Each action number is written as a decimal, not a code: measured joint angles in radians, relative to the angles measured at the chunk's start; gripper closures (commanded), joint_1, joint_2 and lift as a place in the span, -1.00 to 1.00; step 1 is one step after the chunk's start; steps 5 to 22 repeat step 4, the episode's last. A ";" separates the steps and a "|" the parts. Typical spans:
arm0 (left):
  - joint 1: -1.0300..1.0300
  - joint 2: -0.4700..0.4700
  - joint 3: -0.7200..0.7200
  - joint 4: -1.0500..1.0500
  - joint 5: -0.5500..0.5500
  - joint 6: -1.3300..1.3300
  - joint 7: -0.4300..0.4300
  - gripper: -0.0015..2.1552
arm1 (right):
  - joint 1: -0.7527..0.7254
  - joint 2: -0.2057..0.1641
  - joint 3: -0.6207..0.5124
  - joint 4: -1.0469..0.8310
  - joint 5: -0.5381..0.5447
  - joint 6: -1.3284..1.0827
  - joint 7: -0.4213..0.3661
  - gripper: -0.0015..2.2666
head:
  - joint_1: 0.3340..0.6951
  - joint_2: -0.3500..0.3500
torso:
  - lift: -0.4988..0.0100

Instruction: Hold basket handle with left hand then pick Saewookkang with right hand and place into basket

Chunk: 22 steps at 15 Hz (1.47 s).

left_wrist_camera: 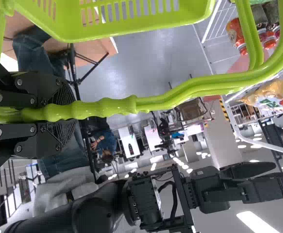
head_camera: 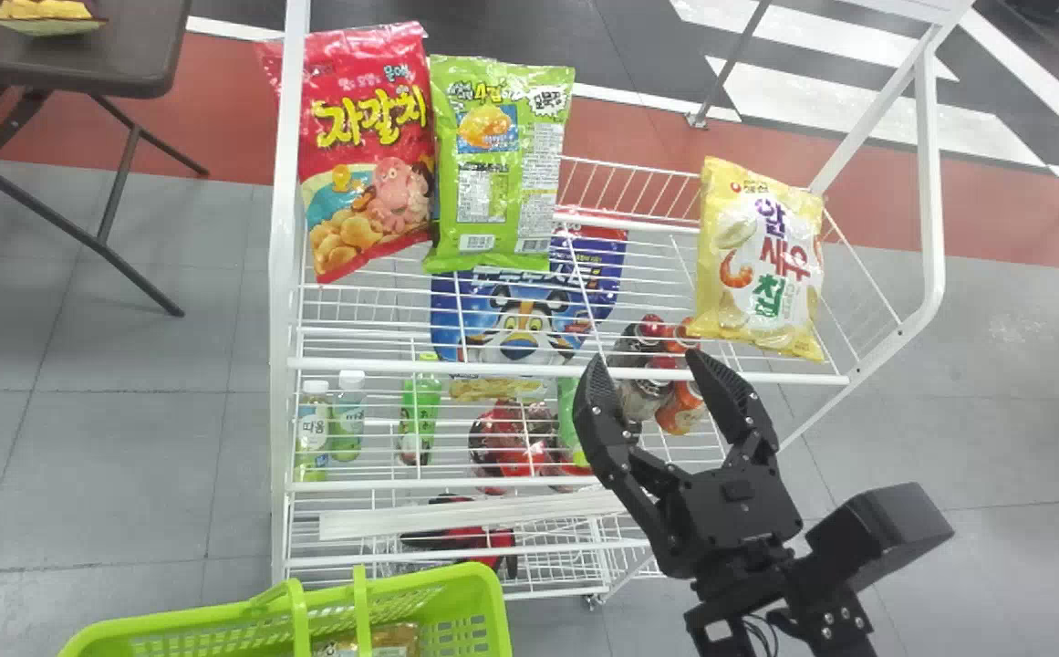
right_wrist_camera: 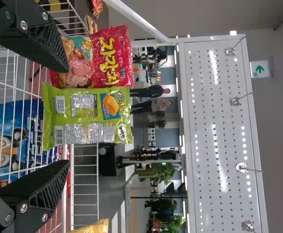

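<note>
My right gripper point(head_camera: 648, 365) stands open at the front edge of the rack's top shelf, nothing between its fingers, lower left of the yellow shrimp-chip bag point(head_camera: 762, 260). That bag leans upright at the shelf's right end. In the right wrist view the right gripper point(right_wrist_camera: 67, 116) is spread with the green bag beyond it, and a corner of the yellow bag point(right_wrist_camera: 95, 227) shows. The green basket point(head_camera: 485, 602) is at the bottom left of the head view, a packet inside. In the left wrist view my left gripper point(left_wrist_camera: 58, 112) is shut on the basket handle point(left_wrist_camera: 109, 106).
A red snack bag point(head_camera: 369, 155) and a green snack bag point(head_camera: 500, 164) stand left on the white wire rack point(head_camera: 565, 370). Below are a blue bag point(head_camera: 529, 315), bottles point(head_camera: 313, 429) and cans. A dark folding table point(head_camera: 128, 55) is at the far left.
</note>
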 measured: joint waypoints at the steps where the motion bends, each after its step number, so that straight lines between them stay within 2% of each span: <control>1: 0.002 0.000 0.001 -0.002 0.000 -0.001 -0.002 0.79 | 0.001 -0.001 0.001 -0.001 -0.001 -0.001 0.000 -0.85 | 1.00 -1.00 | 0.89; 22: 0.005 0.000 0.002 -0.004 0.000 0.001 -0.003 0.79 | 0.003 -0.003 0.002 -0.003 -0.006 -0.004 0.000 -0.85 | 1.00 -1.00 | 0.89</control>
